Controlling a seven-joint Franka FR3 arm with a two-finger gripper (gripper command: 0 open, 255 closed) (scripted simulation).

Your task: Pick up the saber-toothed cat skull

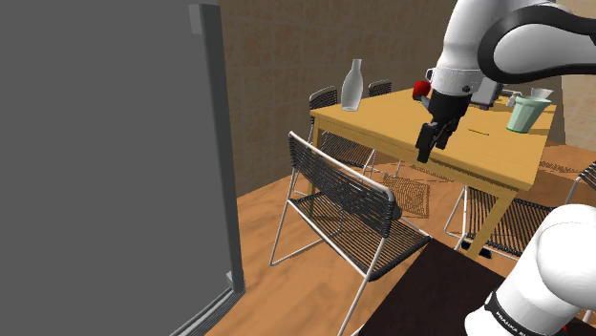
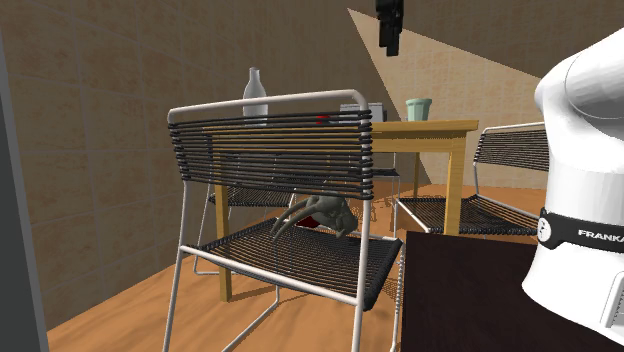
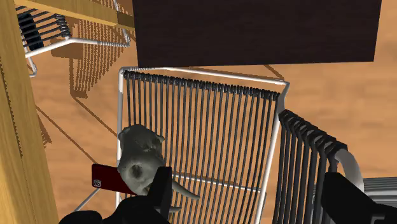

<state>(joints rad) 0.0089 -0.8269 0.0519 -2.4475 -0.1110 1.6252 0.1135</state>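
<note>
The saber-toothed cat skull (image 3: 141, 159) is grey, with long curved fangs, and lies on the corded seat of a metal chair (image 3: 210, 133), near the seat's edge beside the wooden table. Through the chair's backrest the skull (image 2: 325, 213) also shows in the second exterior view. A flat red object (image 3: 105, 177) pokes out from under it. My black gripper (image 3: 254, 203) hangs well above the seat, open, with nothing between its fingers; the skull lies under one finger (image 3: 160, 189). The gripper (image 1: 432, 143) is in front of the table in the shoulder view, and high up (image 2: 390, 30) in the second exterior view.
A wooden table (image 1: 497, 157) behind the chair carries a clear bottle (image 1: 352, 84), a pale green cup (image 1: 527, 112) and a red item (image 1: 420, 91). More corded chairs (image 1: 521, 224) stand around it. A tall grey panel (image 1: 105, 162) rises at the shoulder view's left. The dark stand top (image 3: 254, 32) adjoins the chair.
</note>
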